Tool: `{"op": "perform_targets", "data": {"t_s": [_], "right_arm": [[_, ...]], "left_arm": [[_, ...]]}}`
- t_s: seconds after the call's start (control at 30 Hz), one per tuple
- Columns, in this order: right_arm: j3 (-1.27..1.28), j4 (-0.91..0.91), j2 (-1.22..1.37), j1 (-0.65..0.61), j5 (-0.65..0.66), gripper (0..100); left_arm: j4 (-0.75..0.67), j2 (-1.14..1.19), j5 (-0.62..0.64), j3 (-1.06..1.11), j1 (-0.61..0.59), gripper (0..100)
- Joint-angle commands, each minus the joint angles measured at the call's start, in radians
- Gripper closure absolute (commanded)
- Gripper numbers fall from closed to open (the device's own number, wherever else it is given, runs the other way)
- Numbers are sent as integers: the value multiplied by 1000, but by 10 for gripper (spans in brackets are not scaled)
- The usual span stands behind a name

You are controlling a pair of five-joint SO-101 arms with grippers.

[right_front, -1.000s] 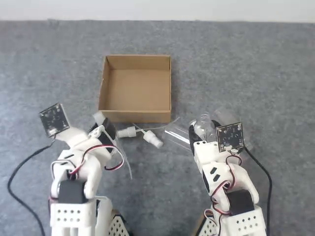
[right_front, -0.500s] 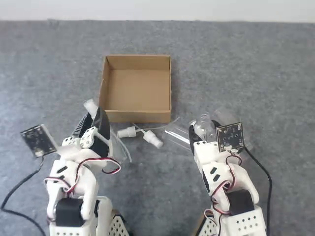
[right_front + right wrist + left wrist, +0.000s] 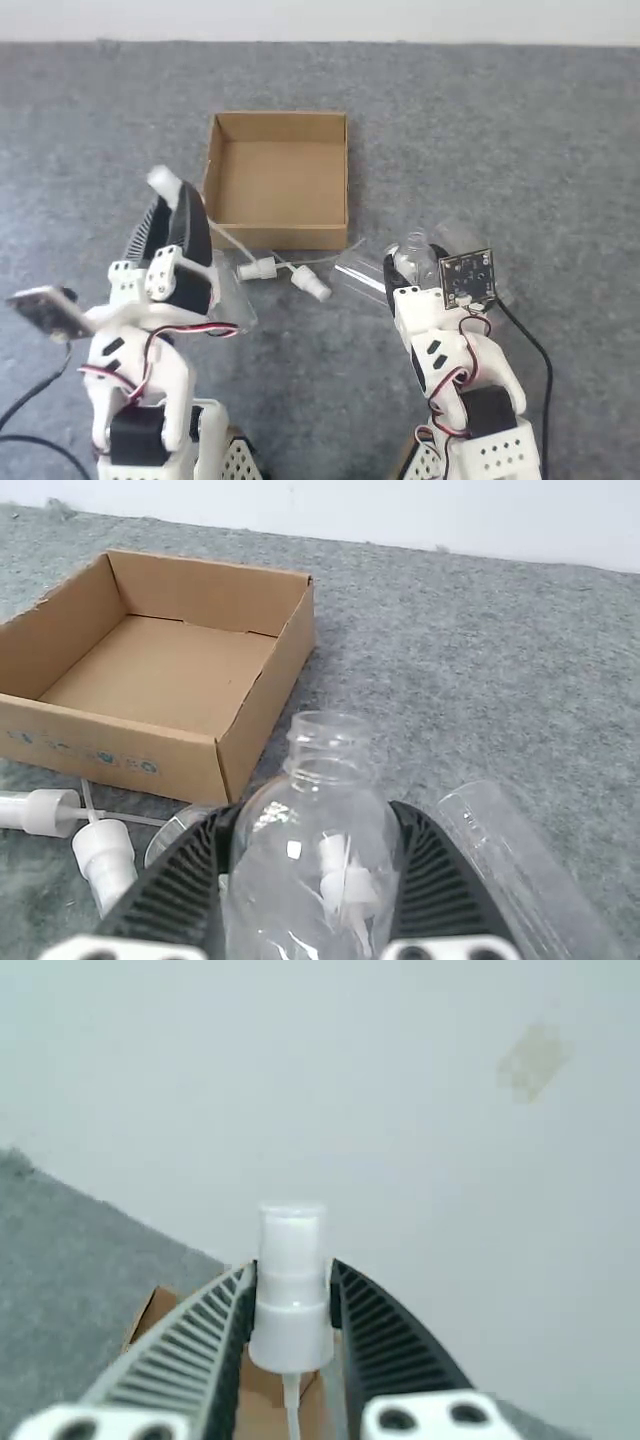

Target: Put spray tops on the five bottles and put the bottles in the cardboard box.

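Spray top: a white spray top is clenched in the left gripper, its thin tube trailing below, just off the box's left wall.
Bottle: a clear bottle with a bare neck is grasped by the right gripper, near the box's front right corner.
Box: the cardboard box sits open on grey carpet.
Loose tops: a loose top and a second loose top lie just in front of the box.
Spare: another bottle lies beside the held one.

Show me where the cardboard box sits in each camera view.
High view: cardboard box upper centre.
Left wrist view: cardboard box behind the left end effector gripping a spray top.
Right wrist view: cardboard box beyond the bottle in the right end effector.
Shared landmark: grey carpet.
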Motion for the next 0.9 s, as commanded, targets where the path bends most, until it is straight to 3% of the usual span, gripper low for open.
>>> {"op": "perform_targets", "data": {"t_s": [0.0, 0.23, 0.6, 0.87], "right_arm": [[-91, -5, -16, -5, -3, 972], [-115, -15, -16, -13, -68, 972], [-92, -194, -16, -231, -14, 972], [-8, -423, -16, -346, -12, 972]], "left_arm": [[-133, -15, 5, -59, 5, 988], [-259, -15, 5, -61, 5, 988], [-437, -15, 0, -67, -3, 988], [-443, -15, 0, -202, 3, 988]]}}
